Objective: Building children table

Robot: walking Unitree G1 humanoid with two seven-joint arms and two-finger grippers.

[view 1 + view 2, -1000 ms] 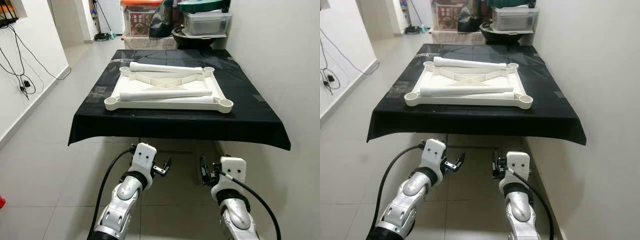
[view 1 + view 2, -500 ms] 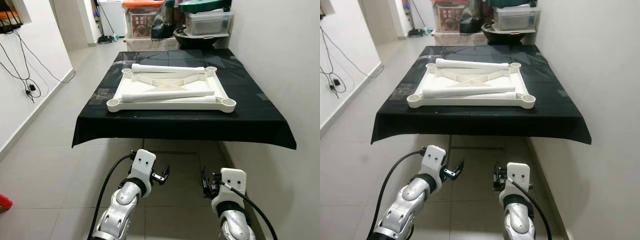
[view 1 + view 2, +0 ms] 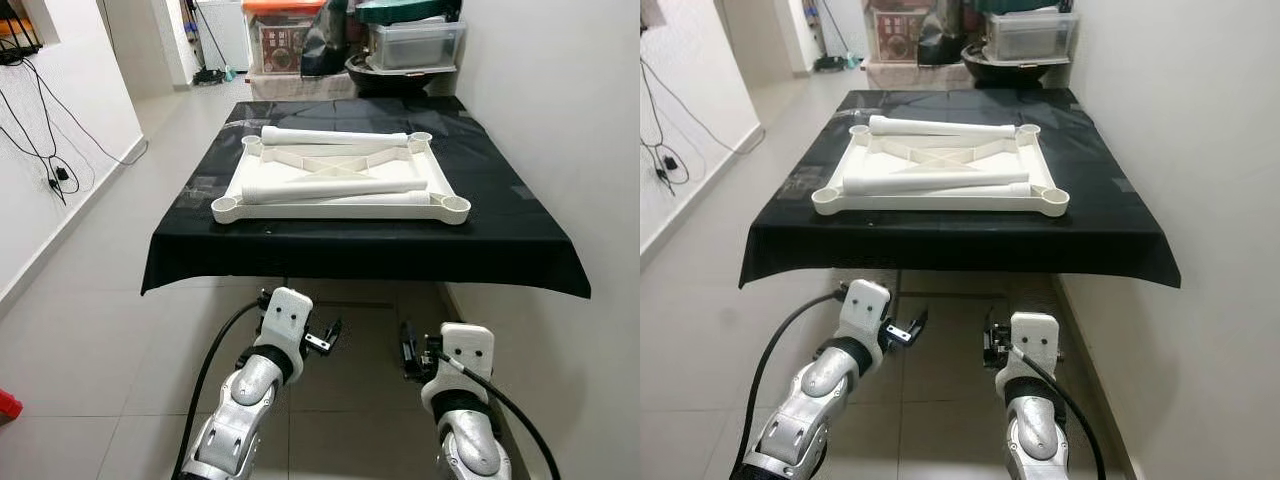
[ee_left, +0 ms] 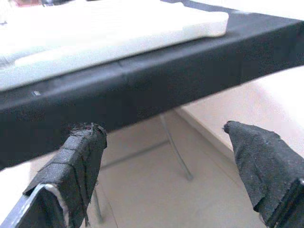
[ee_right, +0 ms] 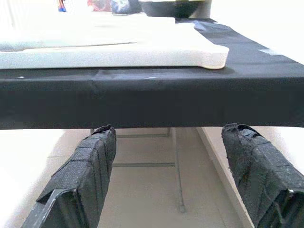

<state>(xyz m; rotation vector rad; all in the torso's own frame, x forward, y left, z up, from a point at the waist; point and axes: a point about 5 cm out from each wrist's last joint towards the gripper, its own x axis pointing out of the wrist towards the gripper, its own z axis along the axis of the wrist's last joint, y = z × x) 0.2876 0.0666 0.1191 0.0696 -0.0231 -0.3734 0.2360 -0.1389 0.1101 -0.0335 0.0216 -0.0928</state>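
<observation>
Since half a second ago both of my arms have moved slightly; nothing on the table has shifted. My left gripper [image 3: 326, 338] hangs low in the lower centre-left of the head view, below the table's near edge, fingers spread wide with nothing between them. My right gripper [image 3: 408, 352] sits at lower centre-right, level with it; in its wrist view the two black cloth-wrapped fingers [image 5: 80, 180] stand well apart and empty, pointing under the tabletop. Above both, the black cloth-covered table [image 3: 500, 235] takes up the middle of the frame. On it lies the white plastic square children's table frame [image 3: 340, 203], upside down I think, though the glare makes that hard to confirm, with round sockets at its corners. At least three white plastic tube legs [image 3: 335, 186] lie across it, two nearer, at least one farther. Grey storage boxes [image 3: 412, 45] stand at the top of the frame beyond the table.
</observation>
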